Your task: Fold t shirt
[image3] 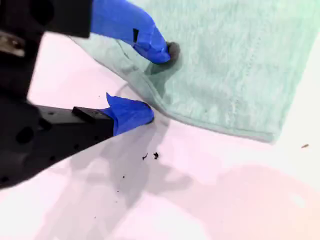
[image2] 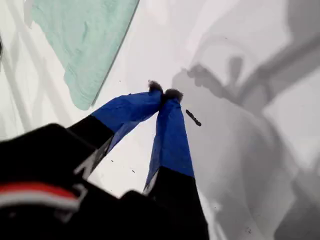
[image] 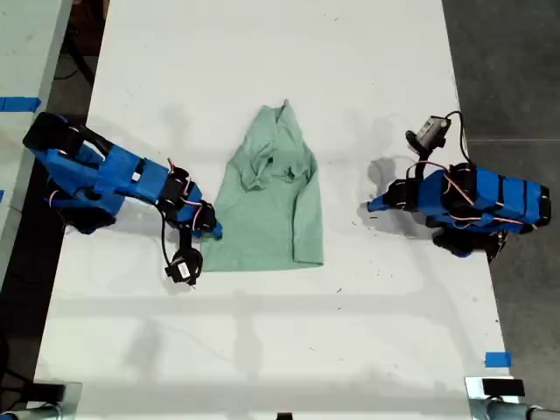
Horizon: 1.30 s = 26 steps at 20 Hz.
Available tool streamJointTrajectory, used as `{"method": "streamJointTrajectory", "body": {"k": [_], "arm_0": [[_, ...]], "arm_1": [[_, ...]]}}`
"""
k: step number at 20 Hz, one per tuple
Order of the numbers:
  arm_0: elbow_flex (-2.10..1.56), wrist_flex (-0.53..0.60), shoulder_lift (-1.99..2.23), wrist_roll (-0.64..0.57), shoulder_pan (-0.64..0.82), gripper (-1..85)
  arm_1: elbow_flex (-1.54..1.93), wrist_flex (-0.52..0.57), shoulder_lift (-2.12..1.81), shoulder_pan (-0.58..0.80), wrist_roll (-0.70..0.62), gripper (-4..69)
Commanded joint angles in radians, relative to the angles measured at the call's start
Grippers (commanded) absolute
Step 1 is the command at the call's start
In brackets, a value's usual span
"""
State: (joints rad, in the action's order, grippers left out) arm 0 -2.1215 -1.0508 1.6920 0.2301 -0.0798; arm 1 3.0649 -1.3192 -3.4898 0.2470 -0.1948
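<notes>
Exterior view: the shirt [image: 271, 199] lies mid-counter [image: 262, 350], partly folded and rumpled, collar end pointing away from the hem. One arm reaches its hem corner; the other sits well apart from the shirt's far edge.

First wrist view: my first pincer [image2: 165, 94] is pressed together, tips touching, holding nothing, over bare counter; the shirt [image2: 85, 45] lies near, apart from the tips.

Second wrist view: my second pincer [image3: 157, 82] is spread, one finger [image3: 150, 42] resting on the shirt [image3: 235, 65], the other on the counter just beside its edge.

Handling: likely light, soft, limp; it will sag and drag. Best pinched at the hem corner, through both layers.
</notes>
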Motion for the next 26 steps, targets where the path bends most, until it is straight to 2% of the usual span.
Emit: {"method": "streamJointTrajectory", "body": {"k": [1, 2, 3, 4, 9, 12, 14, 18, 26], "arm_0": [[0.078, 0.012, -0.032, 0.011, -0.006, 14.0], [0.084, 0.012, -0.048, 0.011, -0.006, 11.1], [0.089, 0.012, -0.058, 0.011, -0.006, 2.2], [0.097, 0.012, -0.061, 0.011, -0.006, -0.2], [0.164, -0.035, -0.058, 0.021, 0.000, -0.2], [0.261, -0.129, -0.028, 0.114, -0.023, -0.2], [0.325, -0.170, -0.005, 0.130, -0.028, -0.2], [0.465, -0.189, -0.095, 0.095, 0.017, -0.2], [0.871, -0.196, -0.417, -0.058, 0.143, -0.2]], "arm_1": [[0.046, -0.003, -0.006, -0.005, -0.012, 1.8], [0.046, -0.003, -0.006, -0.005, -0.012, 1.8], [0.046, -0.003, -0.006, -0.005, -0.012, 1.8], [0.046, -0.003, -0.006, -0.005, -0.012, 1.8], [0.046, -0.003, -0.006, -0.005, -0.012, 1.8], [0.046, -0.003, -0.006, -0.005, -0.012, 1.8], [0.046, -0.003, -0.006, -0.003, -0.012, 1.8], [0.046, -0.003, -0.006, 0.000, -0.014, 1.8], [0.046, -0.003, -0.006, 0.000, -0.017, 1.8]]}}
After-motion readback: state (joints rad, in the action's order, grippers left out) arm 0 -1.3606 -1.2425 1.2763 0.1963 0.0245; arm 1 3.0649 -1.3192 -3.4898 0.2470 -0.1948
